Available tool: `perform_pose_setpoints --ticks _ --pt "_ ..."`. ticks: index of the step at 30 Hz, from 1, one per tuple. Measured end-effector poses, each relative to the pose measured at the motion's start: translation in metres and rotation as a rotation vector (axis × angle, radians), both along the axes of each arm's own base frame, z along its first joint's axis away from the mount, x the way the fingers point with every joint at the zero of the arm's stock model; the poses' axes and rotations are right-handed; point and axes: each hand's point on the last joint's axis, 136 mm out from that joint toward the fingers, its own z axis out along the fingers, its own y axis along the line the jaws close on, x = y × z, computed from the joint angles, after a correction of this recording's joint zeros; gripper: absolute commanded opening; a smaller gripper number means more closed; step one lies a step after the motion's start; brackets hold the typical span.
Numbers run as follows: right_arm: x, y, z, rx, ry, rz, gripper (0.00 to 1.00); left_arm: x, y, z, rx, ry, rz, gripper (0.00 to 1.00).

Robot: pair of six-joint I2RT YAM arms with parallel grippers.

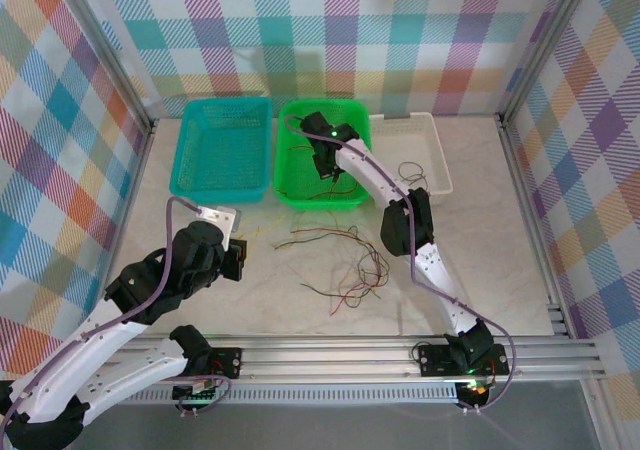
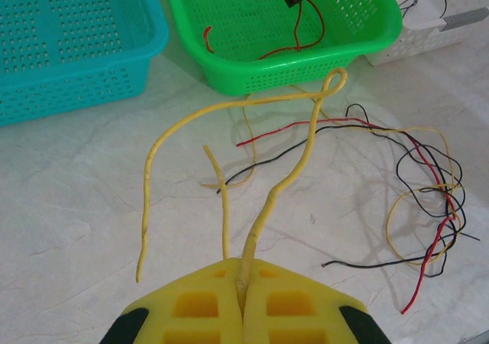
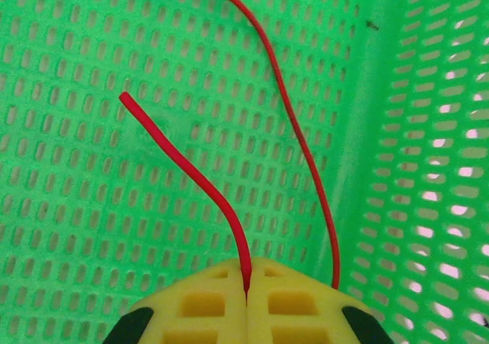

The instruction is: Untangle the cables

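Note:
My left gripper is shut on a yellow cable, which rises from the jaws, loops near the green basket and trails back left. In the top view this gripper sits left of the loose tangle of red, black and yellow cables on the table. The same tangle lies to the right in the left wrist view. My right gripper is shut on a red cable that curves over the floor of the green basket. From above, the right gripper hangs inside the green basket.
A teal basket stands left of the green one, and a white tray holding a thin dark wire stands to its right. Metal frame posts and checkered walls close in the table. The aluminium rail runs along the near edge.

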Motion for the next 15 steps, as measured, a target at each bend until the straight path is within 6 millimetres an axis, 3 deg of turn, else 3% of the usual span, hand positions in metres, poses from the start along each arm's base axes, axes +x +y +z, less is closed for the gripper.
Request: perform_pose_setpoints --ticks 9,15 --pt "-0.0028 -0.0064 -0.0041 0.014 0.038 -0.010 0.24 0.0000 -0.0002 -0.0002 0.005 -0.001 -0.005 0.00" --pt "-0.0031 -0.0087 -0.0031 0.013 0.043 -0.012 0.31 0.0000 -0.0002 -0.0003 0.005 -0.001 -0.005 0.00"
